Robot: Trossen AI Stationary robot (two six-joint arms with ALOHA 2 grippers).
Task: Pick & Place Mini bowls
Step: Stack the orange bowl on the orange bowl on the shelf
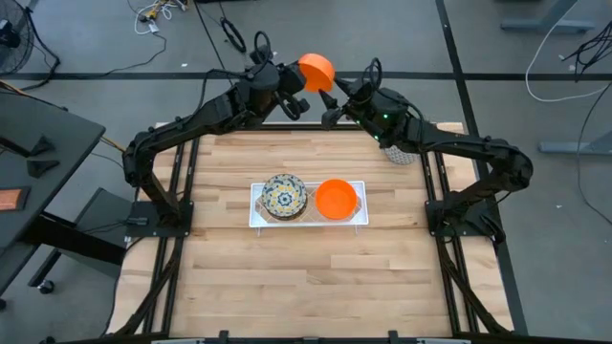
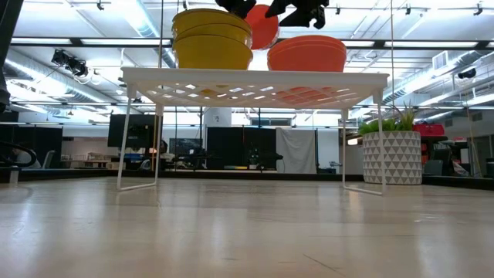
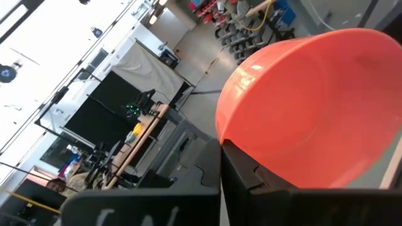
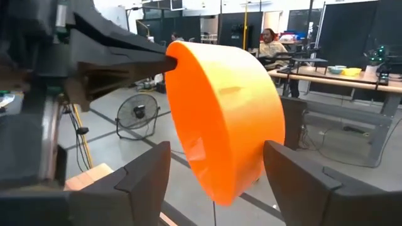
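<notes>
The left claw pinches an orange bowl by its rim, held aloft between the right claw's wide-spread fingers, likely for a handover.

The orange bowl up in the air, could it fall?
Maybe. The left claw pinches only the rim of the orange bowl, held tilted above the table's far edge. The right claw is open around it, not gripping, so a nudge could knock it loose. If it drops, it might miss the table and hit the floor.
</notes>
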